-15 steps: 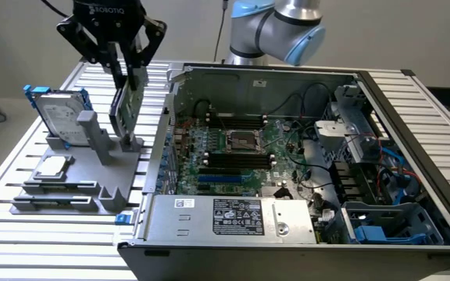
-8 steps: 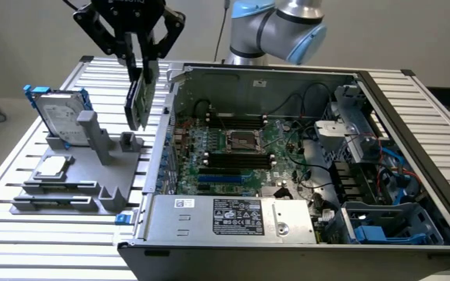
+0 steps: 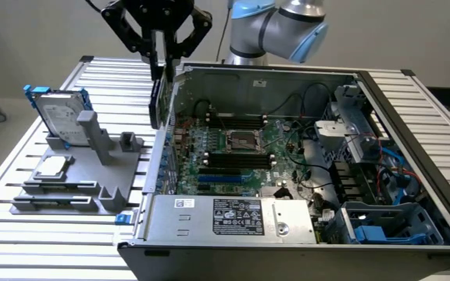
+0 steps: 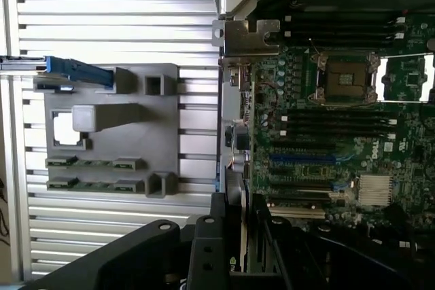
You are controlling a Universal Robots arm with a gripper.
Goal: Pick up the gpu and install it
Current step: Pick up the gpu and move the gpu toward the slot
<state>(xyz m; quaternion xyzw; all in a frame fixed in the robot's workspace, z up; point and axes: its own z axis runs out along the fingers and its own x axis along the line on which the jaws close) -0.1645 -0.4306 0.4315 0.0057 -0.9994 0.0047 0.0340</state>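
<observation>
Power supply [image 3: 227,219] at the front of the open computer case [image 3: 287,263]. From the exterior view's left, on the slatted surface [image 3: 45,246]: grey holder [image 3: 109,198] carrying a hard drive [image 3: 59,117] and a square chip [image 3: 53,167] — then the gpu [image 3: 159,102], hanging upright and edge-on at the case's left-hand wall, beside the motherboard [image 3: 233,158] — jaws clenched on its upper edge, arm [image 3: 287,26] behind.
</observation>
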